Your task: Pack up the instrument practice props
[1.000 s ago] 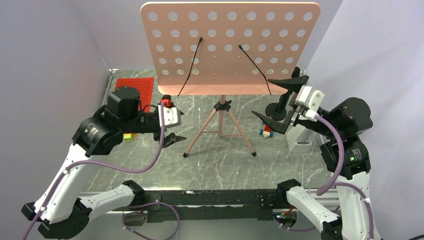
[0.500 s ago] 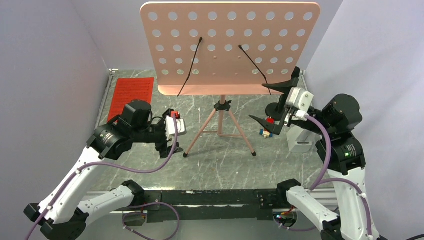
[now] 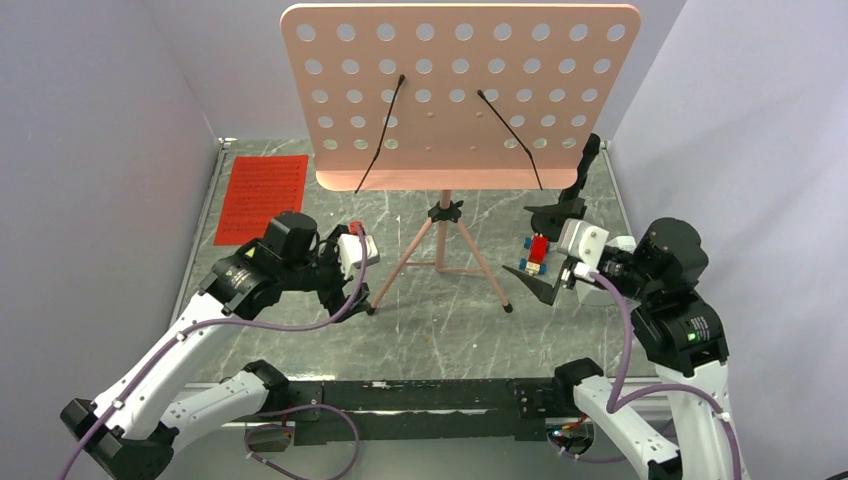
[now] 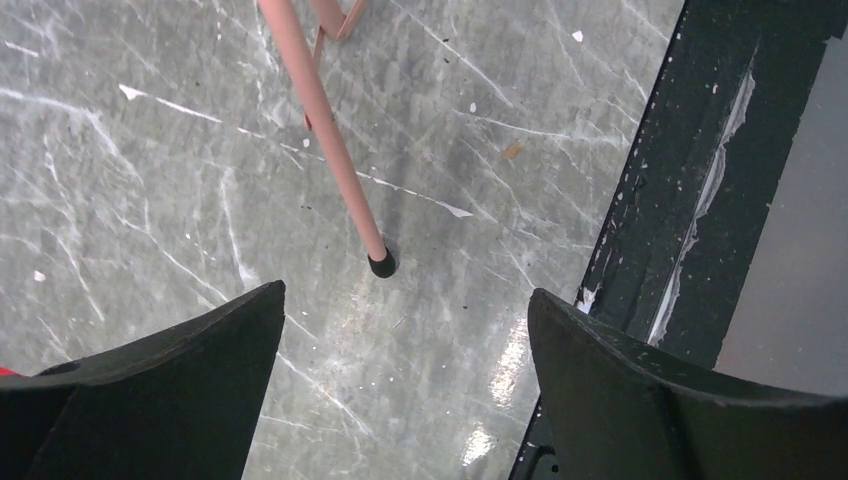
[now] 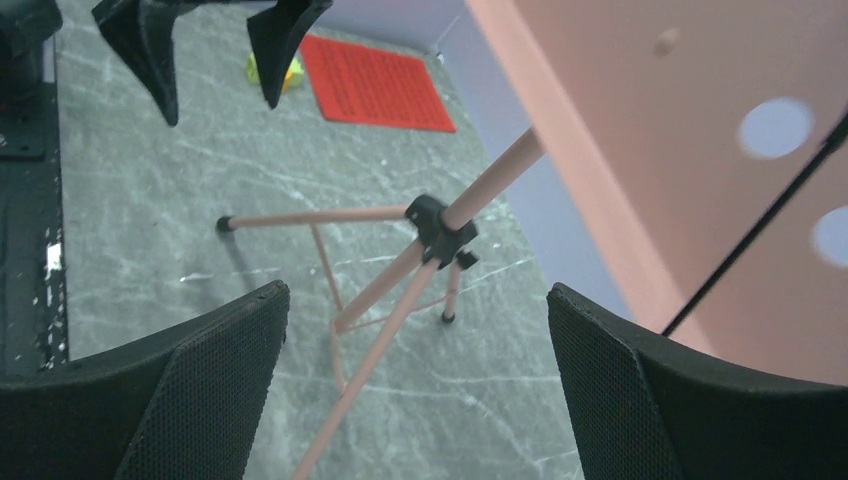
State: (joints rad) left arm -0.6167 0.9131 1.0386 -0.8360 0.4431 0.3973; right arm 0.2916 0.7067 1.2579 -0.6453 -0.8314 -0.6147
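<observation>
Your left gripper (image 4: 405,300) hung low over the marble table (image 4: 150,150), fingers spread wide and empty. It was near the black rubber foot of one tripod leg of the pink music stand (image 3: 460,90), which stood upright mid-table. Your right gripper (image 5: 415,300), likewise released and holding nothing, faced the stand's tripod hub from the right. The red sheet-music pages (image 3: 262,197) lay flat at the far left, right beside the left arm.
</observation>
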